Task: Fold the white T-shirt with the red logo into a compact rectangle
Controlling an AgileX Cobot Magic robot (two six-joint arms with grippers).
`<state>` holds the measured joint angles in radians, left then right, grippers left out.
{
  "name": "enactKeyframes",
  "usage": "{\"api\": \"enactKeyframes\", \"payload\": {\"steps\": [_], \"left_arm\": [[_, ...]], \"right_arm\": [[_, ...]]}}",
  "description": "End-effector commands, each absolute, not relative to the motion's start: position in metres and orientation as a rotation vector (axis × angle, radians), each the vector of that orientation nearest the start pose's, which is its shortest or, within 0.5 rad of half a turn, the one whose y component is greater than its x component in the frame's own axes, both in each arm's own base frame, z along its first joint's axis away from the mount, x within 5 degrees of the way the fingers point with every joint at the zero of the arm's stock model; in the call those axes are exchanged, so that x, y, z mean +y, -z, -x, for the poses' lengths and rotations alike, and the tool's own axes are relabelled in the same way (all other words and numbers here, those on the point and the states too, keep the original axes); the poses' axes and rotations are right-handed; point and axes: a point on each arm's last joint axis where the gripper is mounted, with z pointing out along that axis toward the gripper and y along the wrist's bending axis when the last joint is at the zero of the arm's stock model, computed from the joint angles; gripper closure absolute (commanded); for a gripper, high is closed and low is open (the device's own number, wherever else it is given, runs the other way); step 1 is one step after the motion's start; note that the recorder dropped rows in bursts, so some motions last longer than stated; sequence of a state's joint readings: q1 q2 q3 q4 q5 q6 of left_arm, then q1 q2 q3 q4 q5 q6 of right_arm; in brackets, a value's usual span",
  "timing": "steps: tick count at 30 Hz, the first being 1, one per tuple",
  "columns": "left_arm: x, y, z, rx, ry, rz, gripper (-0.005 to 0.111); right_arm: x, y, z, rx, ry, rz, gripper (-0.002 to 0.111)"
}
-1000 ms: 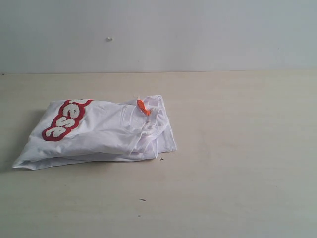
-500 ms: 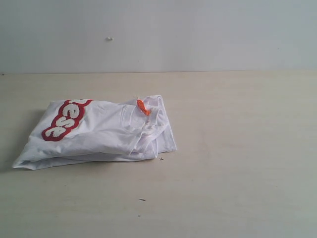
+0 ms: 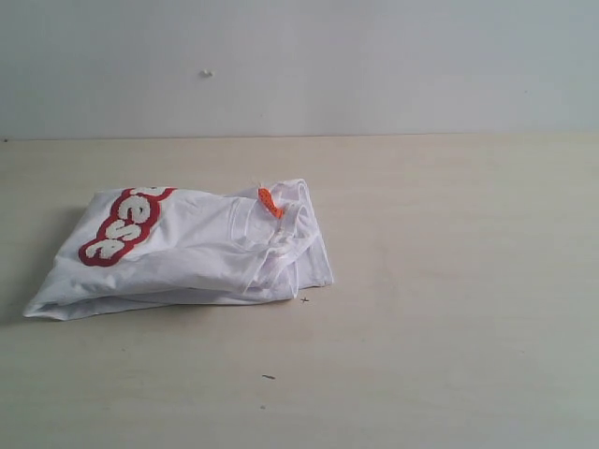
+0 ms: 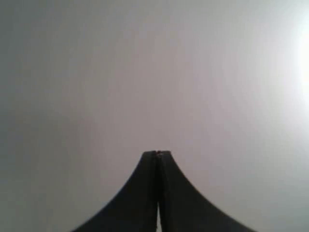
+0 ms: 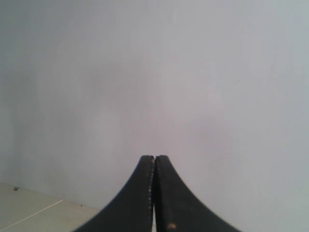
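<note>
The left gripper (image 4: pixel 157 153) and the right gripper (image 5: pixel 154 157) are clenched on nothing. Near the left edge of the desk (image 3: pixel 449 281) lies the white T-shirt (image 3: pixel 187 253), folded, the red logo (image 3: pixel 122 226) on top. I think only the bulging end by the orange tag (image 3: pixel 270 202) needs gentle flattening.

**My left hand** (image 4: pixel 157 153): two matt black fingers (image 4: pixel 137 198), each widening in a smooth concave curve from a narrow, squared-off tip to a broad base.

**My right hand** (image 5: pixel 154 157): the same black, flared pair of fingers (image 5: pixel 135 198). A row of fine pale dots runs along the inner edge of one finger. A small orange speck marks the other near its base.
</note>
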<state>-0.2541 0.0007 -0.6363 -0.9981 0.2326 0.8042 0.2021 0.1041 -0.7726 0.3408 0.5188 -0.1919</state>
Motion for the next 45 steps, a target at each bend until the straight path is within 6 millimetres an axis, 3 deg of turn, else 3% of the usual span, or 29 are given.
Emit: {"api": "enactKeyframes", "payload": {"steps": [1, 17, 22, 29, 31, 39, 45], "left_arm": [[-0.009, -0.393, 0.038, 0.983, 0.507, -0.216, 0.107], [-0.009, -0.393, 0.038, 0.984, 0.506, -0.219, 0.107], [-0.01, -0.392, 0.037, 0.987, 0.418, -0.231, 0.107], [-0.005, -0.386, 0.029, 1.083, 0.324, 0.002, 0.107], [-0.002, -0.386, 0.028, 1.09, 0.377, 0.083, 0.107], [0.003, -0.387, 0.028, 1.062, 0.317, 0.137, 0.107], [0.002, -0.376, 0.016, 0.989, 0.332, 0.136, 0.107]], "right_arm": [[0.011, -0.399, 0.024, 1.318, -0.369, 0.202, 0.108], [0.011, -0.399, 0.024, 1.318, -0.369, 0.202, 0.108], [0.011, -0.399, 0.024, 1.318, -0.369, 0.202, 0.108], [0.011, -0.399, 0.024, 1.318, -0.369, 0.202, 0.108], [0.011, -0.399, 0.024, 1.318, -0.369, 0.202, 0.108], [0.011, -0.399, 0.024, 1.318, -0.369, 0.202, 0.108], [0.011, -0.399, 0.024, 1.318, -0.369, 0.202, 0.108]]}}
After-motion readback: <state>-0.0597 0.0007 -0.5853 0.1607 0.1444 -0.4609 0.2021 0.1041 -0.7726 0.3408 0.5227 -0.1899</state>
